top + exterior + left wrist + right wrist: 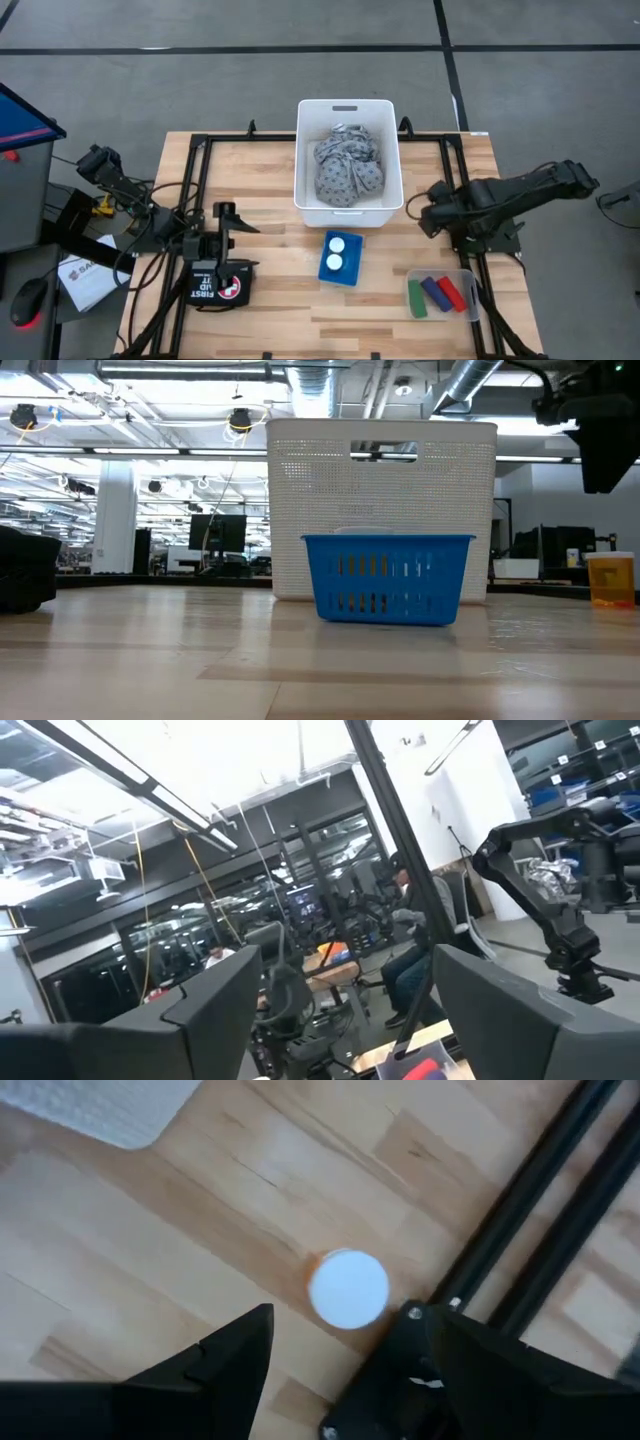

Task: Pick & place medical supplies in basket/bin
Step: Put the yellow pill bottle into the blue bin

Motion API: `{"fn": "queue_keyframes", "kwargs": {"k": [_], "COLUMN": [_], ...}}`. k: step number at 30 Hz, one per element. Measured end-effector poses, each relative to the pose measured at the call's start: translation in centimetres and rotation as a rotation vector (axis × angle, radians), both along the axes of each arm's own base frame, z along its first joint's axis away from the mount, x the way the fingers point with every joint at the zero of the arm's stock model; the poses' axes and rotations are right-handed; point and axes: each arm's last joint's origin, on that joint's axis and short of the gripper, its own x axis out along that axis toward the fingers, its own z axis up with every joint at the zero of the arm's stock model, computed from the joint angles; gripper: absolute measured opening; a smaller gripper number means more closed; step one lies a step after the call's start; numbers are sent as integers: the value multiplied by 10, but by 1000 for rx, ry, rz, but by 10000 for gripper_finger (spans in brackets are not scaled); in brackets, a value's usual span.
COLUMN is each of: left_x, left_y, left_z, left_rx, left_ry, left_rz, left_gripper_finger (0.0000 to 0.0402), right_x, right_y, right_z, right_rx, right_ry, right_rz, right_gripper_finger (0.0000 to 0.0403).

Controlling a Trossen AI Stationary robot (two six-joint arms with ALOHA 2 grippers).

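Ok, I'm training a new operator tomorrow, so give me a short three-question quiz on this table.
1. True or false: the grey cloth lies inside the white bin.
2. How many white caps show in the blue basket? A one, B two, C four.
3. Which tool hangs above the pill bottle standing on the table?
Key: 1 true; 2 B; 3 the right tool.
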Motion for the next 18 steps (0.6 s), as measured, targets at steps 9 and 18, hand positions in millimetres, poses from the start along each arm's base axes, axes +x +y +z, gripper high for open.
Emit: {"fn": "queue_keyframes", "kwargs": {"k": [9,18], "left_x": [0,0], "left_y": [-1,-2], "left_z": [0,-2], "left_rx": [5,2], "left_ry": [-6,9], "left_rz": [-46,-51], "left_gripper_finger": [285,285], "right_x": [7,10], "right_y": [-26,-41], "right_z": [-28,-31], "right_rx": [78,136], "right_ry": [37,6], "right_rz": [-55,-76], "right_gripper_finger": [260,260]}}
